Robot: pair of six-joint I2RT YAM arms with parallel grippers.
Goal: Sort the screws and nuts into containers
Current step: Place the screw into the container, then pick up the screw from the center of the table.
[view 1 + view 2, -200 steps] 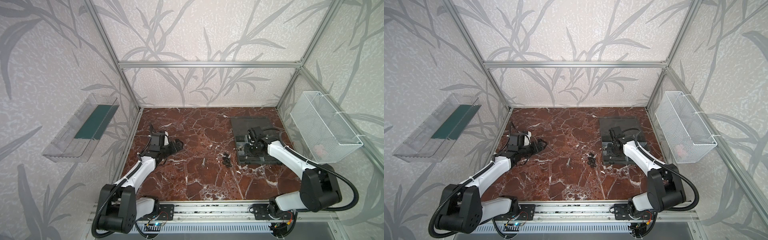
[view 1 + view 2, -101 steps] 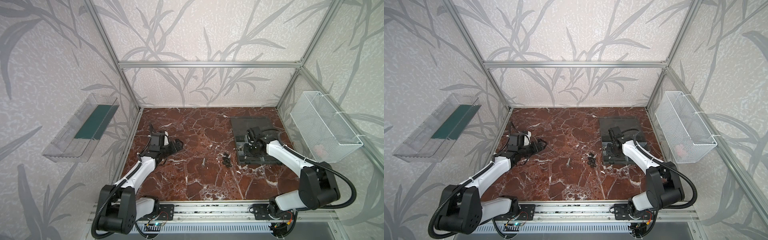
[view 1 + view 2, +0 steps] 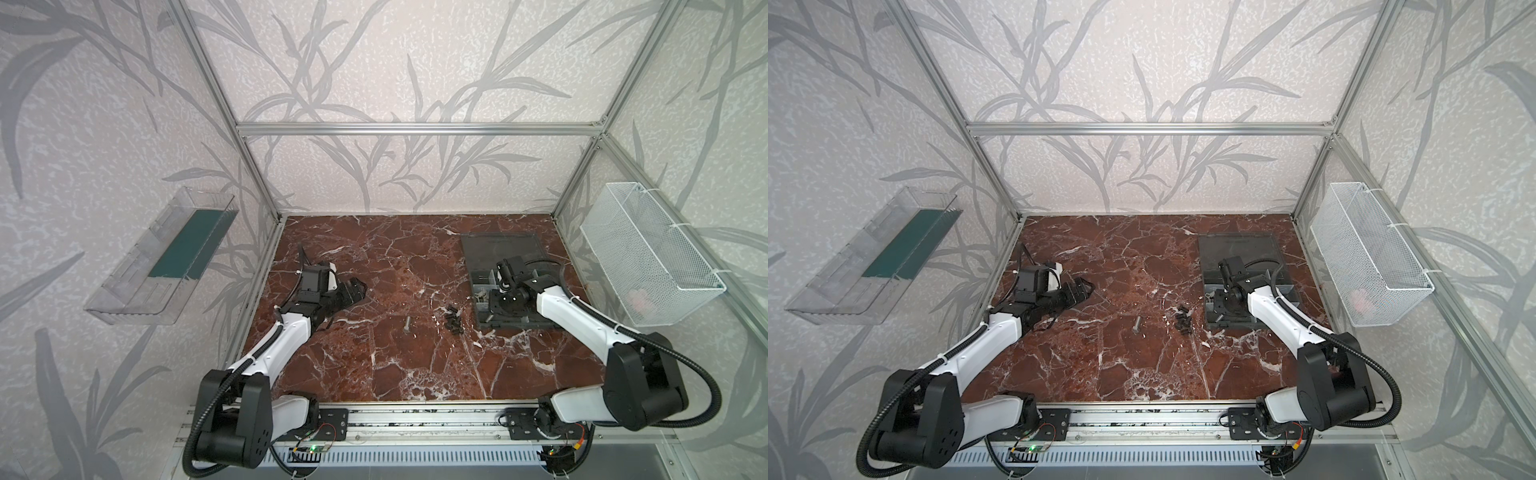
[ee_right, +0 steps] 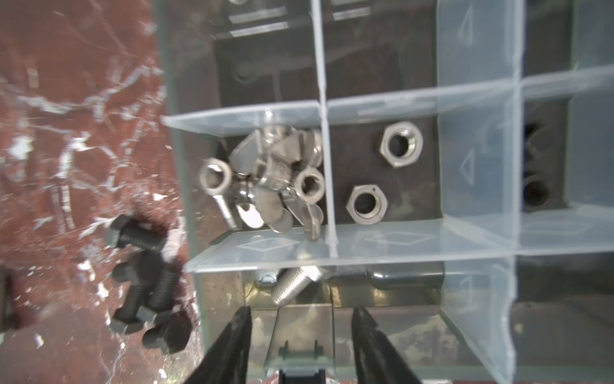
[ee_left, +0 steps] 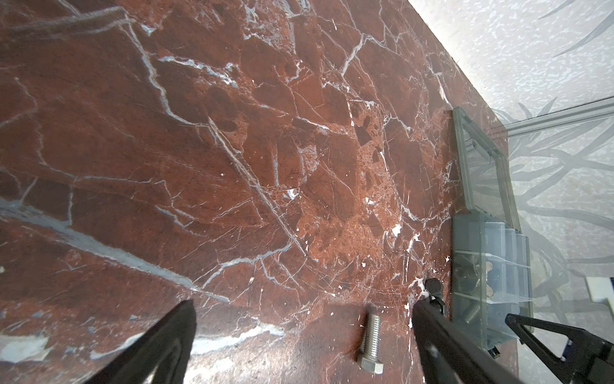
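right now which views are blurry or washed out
right wrist view: soft throughout, black bolts and wing nuts smeared; left wrist view: marble and silver bolt sharp, wall washed out; in both top views: even light, frame posts splay outward

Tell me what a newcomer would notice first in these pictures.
The right gripper stands open over the grey organiser box, a silver screw lying in the compartment below it, with wing nuts and hex nuts in neighbouring compartments. On the red marble table, a heap of black screws lies beside the box, and one silver bolt lies alone nearer the open left gripper.
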